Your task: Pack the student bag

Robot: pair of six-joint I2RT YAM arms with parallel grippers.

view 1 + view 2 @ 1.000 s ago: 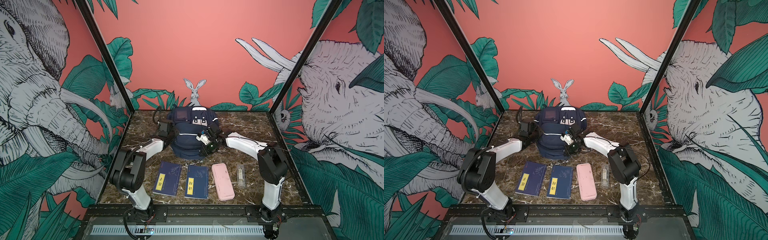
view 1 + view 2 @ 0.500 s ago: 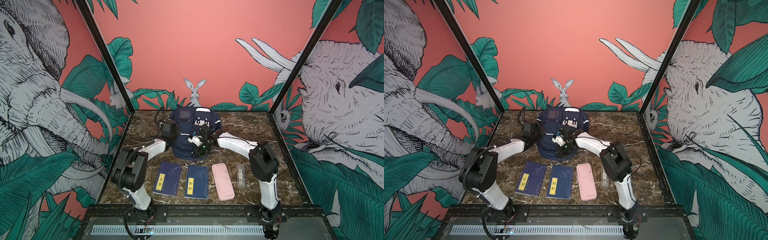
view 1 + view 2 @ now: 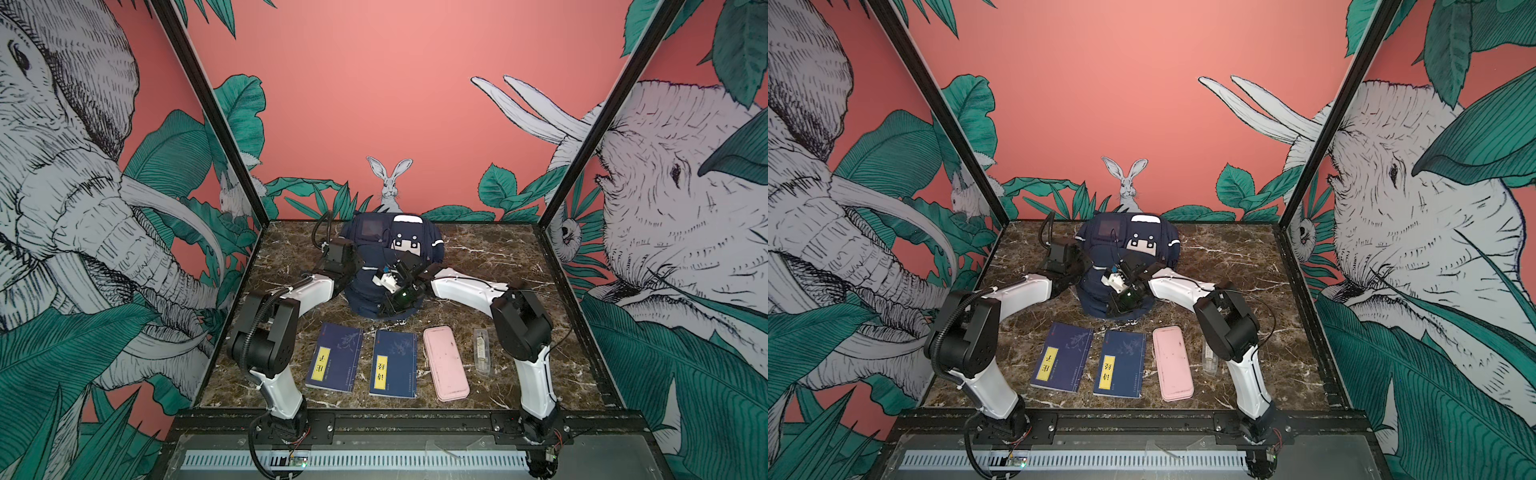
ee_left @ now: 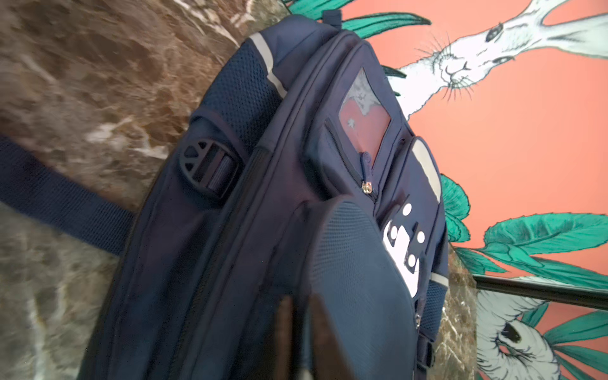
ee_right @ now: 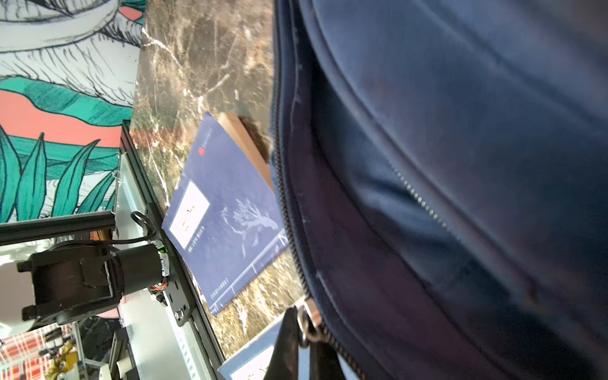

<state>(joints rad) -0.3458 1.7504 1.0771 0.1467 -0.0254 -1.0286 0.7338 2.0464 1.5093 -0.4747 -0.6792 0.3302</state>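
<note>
**Figure: two-arm table scene, student bag at the back centre.**

**Bag.** The student bag (image 3: 361,291) lies at the back centre of the marble table (image 3: 498,257). Its top end points toward the rear wall. The face with the grey stripe, the white patches and the dark square patch is turned upward.

**Left arm.** This arm reaches in at the left flank of the bag. In the left wrist view, the left pincer (image 4: 302,306) sits against navy fabric beside a rounded mesh panel (image 4: 355,279). Its two dark fingers (image 4: 286,329) are parted by a narrow slit. Blur hides whether any cloth lies in that slit.

**Right arm.** This arm crosses inward to the near front of the bag. In the right wrist view, the right pincer (image 5: 306,330) is clamped tight on the metal zip pull (image 5: 308,324). The pull sits on the line of zip teeth along the bag's edge.

**Front row.** Four things lie flat in a row across the table, just in front of the bag, and none touches the next. From left to right they are:
- a navy book (image 3: 334,357) with a yellow label
- a second book (image 3: 394,363) of the same kind
- a pink case (image 3: 445,363)
- a small clear case (image 3: 481,351), close to the right arm's elbow
</note>
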